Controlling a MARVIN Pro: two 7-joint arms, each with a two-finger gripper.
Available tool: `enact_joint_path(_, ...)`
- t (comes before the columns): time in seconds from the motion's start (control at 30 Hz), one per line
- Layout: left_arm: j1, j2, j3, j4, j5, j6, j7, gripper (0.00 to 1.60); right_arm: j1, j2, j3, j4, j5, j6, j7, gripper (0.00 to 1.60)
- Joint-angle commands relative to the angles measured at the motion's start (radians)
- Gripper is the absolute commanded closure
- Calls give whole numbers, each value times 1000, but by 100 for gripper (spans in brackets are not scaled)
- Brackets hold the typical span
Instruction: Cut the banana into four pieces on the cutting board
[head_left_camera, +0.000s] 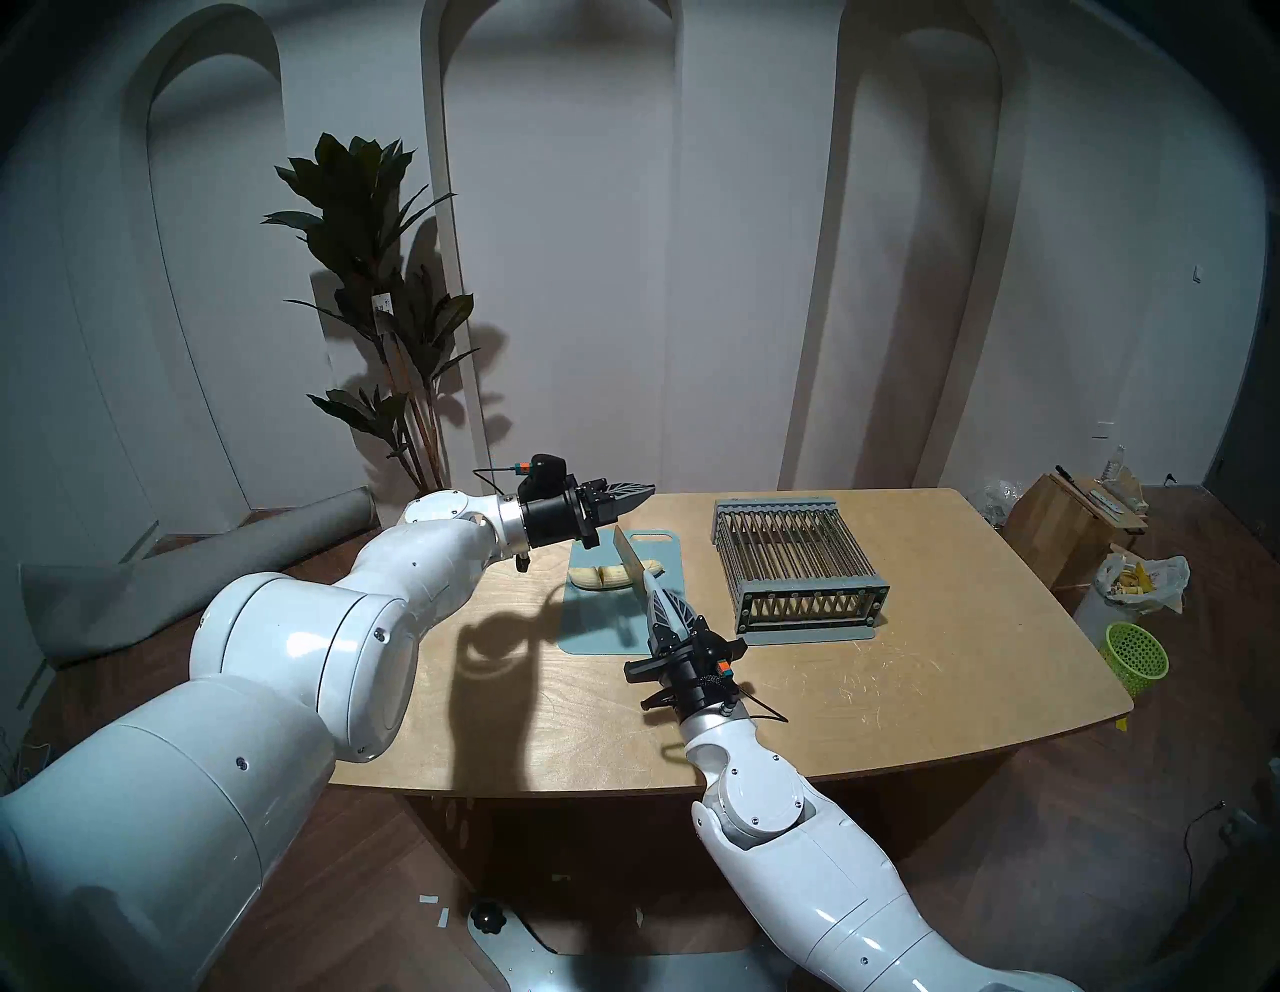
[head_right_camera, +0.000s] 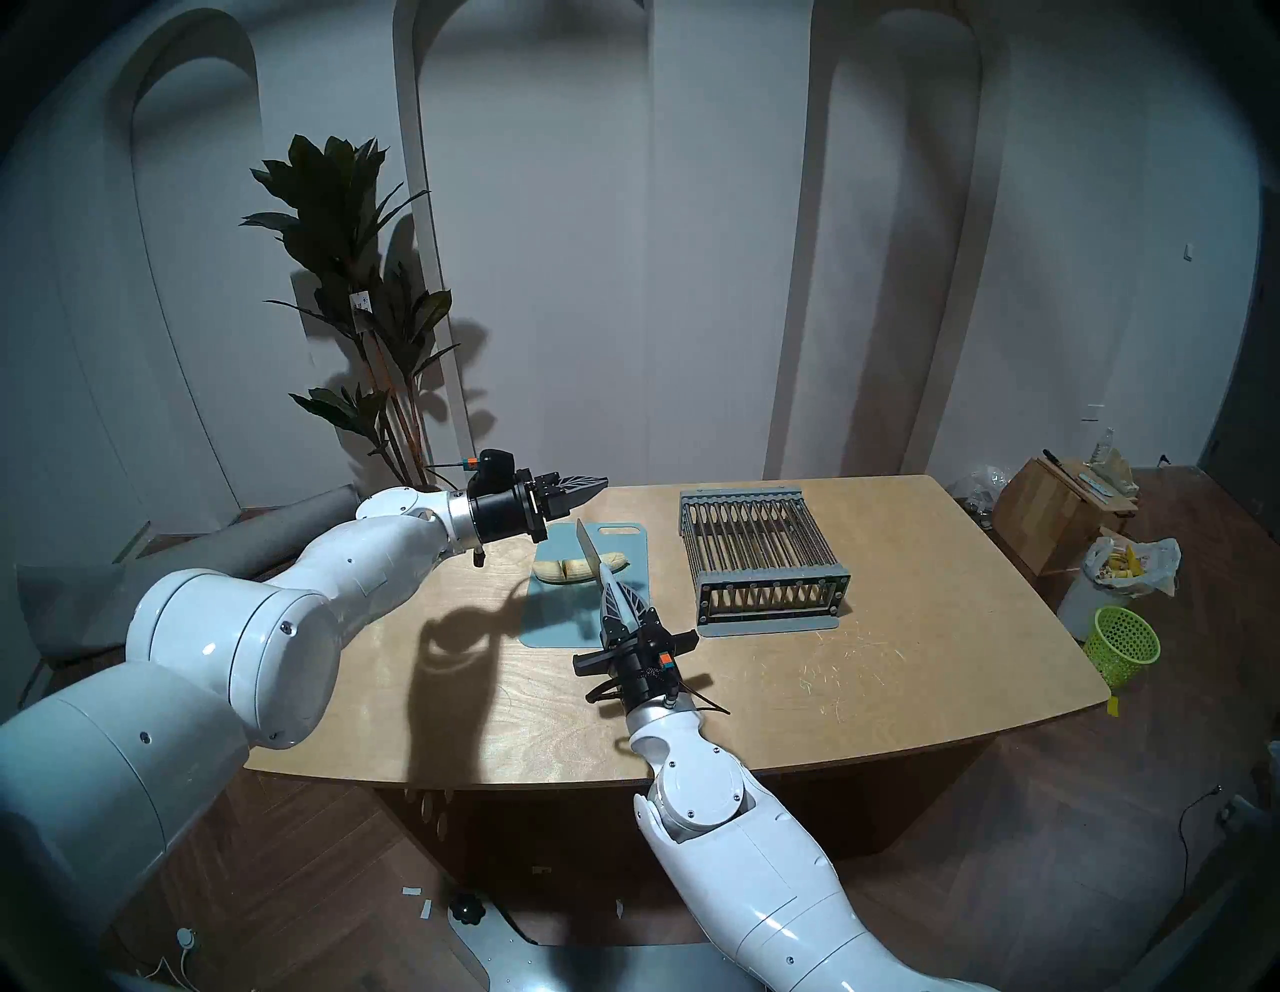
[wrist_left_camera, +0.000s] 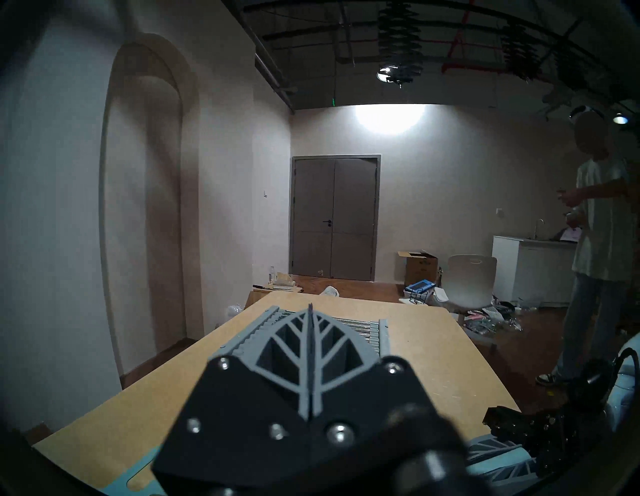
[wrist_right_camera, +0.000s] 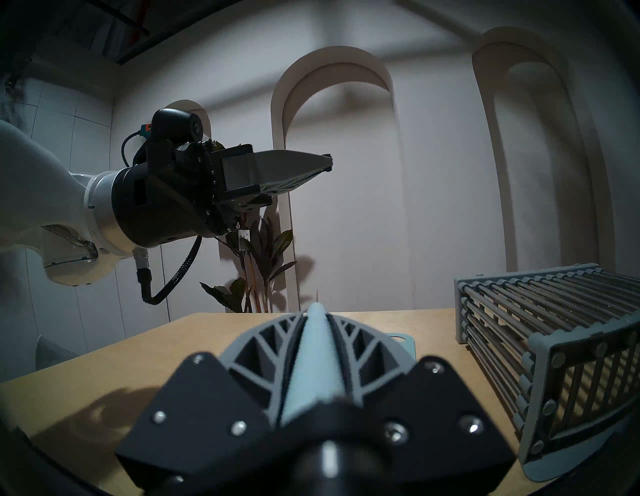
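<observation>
The peeled banana lies across the far half of the blue-grey cutting board. A cut gap shows in it left of the knife. My right gripper is shut on the knife's pale handle. The knife blade is held edge-down above the banana toward its right end. My left gripper is shut and empty, held in the air above the board's far left corner.
A grey slatted rack with metal bars stands right of the board. A potted plant is behind the table's left corner. A green basket, a peel bag and a box are on the floor right. A person stands on my side of the table, off to the right.
</observation>
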Motion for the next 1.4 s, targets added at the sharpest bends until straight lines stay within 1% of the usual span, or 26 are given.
enact_joint_path(0.0,-29,-14,7,-7,8,-19,-4,160,25,-11,-2,-5,12,-6,15,160)
enact_joint_path(0.2,-26,-6,18,2,23,-27,-13,160,35,-10,-3,7,25,-8,26,160)
enact_joint_path(0.47,-20,0,33,13,47,-37,-6,160,44,-9,-1,24,38,-12,36,160)
enact_joint_path(1.03,-2,-15,46,25,86,-37,61,160,41,4,18,35,58,-18,45,160)
enact_joint_path(1.37,5,-26,58,23,105,-38,77,160,37,0,21,49,72,-17,57,160)
